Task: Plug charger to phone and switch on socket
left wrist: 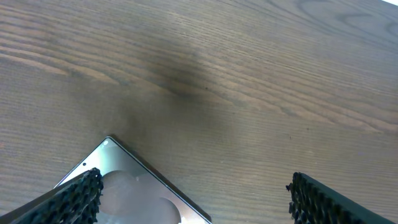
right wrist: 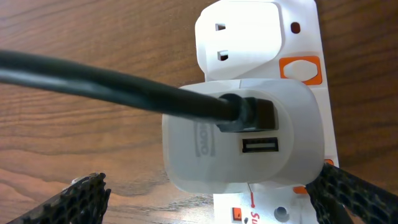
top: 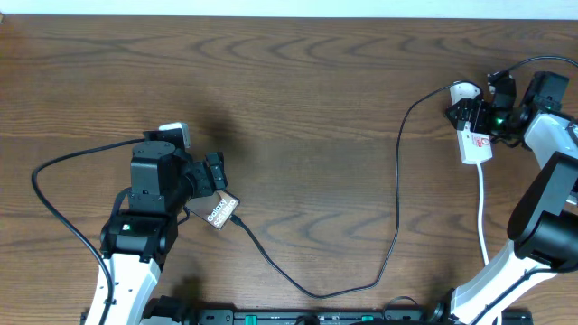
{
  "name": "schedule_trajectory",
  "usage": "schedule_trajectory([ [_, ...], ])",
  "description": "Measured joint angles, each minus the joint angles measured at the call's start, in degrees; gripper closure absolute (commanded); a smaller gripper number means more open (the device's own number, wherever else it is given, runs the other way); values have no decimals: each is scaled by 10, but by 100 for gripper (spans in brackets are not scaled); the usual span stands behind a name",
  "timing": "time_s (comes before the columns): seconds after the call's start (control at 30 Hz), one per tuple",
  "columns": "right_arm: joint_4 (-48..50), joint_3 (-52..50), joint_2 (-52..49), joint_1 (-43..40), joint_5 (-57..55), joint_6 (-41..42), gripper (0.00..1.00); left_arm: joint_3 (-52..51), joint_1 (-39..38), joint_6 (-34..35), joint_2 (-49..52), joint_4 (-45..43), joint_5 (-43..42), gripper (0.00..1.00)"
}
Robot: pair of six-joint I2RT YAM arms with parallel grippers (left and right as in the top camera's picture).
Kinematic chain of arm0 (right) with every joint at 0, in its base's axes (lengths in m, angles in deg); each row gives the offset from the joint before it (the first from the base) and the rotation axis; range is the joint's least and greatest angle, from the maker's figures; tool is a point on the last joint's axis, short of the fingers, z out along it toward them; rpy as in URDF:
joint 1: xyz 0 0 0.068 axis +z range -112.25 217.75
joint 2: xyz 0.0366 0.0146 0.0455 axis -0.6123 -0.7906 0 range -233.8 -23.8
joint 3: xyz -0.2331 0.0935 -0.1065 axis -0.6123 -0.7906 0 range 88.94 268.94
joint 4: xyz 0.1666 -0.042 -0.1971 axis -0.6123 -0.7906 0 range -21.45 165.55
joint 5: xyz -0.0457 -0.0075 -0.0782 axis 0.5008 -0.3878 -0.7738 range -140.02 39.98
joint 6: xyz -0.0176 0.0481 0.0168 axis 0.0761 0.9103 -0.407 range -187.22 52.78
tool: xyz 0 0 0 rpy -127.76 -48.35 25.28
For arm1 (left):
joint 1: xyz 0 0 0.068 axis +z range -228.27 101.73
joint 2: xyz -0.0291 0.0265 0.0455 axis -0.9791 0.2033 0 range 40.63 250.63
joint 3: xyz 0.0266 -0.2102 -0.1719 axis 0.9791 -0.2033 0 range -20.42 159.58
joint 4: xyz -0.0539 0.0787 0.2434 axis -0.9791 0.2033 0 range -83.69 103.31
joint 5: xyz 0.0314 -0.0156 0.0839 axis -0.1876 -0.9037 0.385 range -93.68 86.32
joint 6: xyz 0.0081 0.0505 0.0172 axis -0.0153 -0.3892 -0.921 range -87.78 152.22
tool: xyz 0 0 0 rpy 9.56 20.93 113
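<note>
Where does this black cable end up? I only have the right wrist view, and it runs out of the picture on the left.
Observer: The charger cable runs down toward the front edge of the table, loops, and comes up to the phone on the left side.
Operator: Is it plugged into the phone?
Observer: Its plug tip meets the phone's edge. From overhead I cannot tell whether it is fully seated.
Operator: And the left arm?
Observer: The left gripper is open over the table, and a corner of the phone shows beside one of its fingers.
</note>
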Motion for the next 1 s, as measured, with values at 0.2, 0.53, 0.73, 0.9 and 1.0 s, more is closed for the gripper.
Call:
schedule_trajectory([
  [0.2,0,1,0,4,-10,3,1,0,0,0,0,1,0,7],
  [0.53,-5,4,0,9,-22,9,1,0,0,0,0,0,0,7],
  [0.73,-12,5,0,9,-23,9,1,0,0,0,0,0,0,7],
  [0.9,-20,6,0,9,-21,16,1,0,0,0,0,0,0,6],
  [1.0,-19,6,0,9,-20,20,2,0,0,0,0,1,0,6],
])
